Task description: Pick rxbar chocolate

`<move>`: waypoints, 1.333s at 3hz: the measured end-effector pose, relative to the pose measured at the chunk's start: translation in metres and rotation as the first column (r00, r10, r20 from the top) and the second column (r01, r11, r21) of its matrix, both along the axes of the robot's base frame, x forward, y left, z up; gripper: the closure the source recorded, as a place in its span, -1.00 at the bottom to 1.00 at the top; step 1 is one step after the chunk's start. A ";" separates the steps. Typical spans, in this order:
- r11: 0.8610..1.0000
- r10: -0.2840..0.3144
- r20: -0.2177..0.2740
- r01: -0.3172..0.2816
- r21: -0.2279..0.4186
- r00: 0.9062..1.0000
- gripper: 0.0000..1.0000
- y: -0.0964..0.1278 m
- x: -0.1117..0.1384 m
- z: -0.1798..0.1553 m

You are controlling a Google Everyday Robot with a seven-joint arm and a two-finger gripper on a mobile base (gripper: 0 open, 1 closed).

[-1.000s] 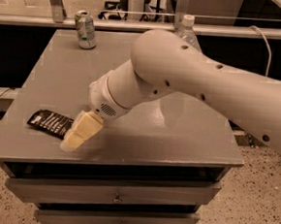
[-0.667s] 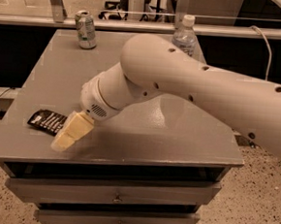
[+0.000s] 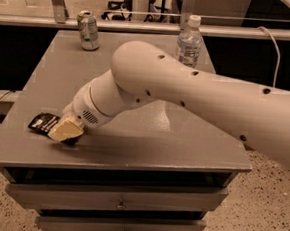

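Note:
The rxbar chocolate (image 3: 42, 122) is a flat black wrapper with white lettering. It lies near the front left corner of the grey cabinet top (image 3: 133, 131). My gripper (image 3: 65, 131) reaches down from the big white arm and sits right over the bar's right end, covering part of it. Only the yellowish finger (image 3: 66, 129) shows.
A green-and-white can (image 3: 88, 30) stands at the back left of the top. A clear water bottle (image 3: 189, 41) stands at the back, partly behind my arm. Drawers run below the front edge. A rail and glass lie behind the cabinet.
My gripper has moved left and a little down, from just beside the bar to over its right end. The bar, can and bottle have not moved.

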State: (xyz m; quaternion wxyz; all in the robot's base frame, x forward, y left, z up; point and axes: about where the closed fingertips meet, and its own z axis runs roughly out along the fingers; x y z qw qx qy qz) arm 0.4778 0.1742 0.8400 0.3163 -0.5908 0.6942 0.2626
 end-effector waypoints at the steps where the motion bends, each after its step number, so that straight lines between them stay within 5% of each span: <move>1: 1.000 -0.007 -0.030 0.007 0.001 1.000 0.54 0.002 -0.008 -0.012; 2: 1.000 -0.012 -0.039 0.012 0.000 0.999 0.97 0.000 -0.011 -0.016; 4: 1.000 -0.012 -0.039 0.012 0.000 0.999 1.00 0.000 -0.011 -0.014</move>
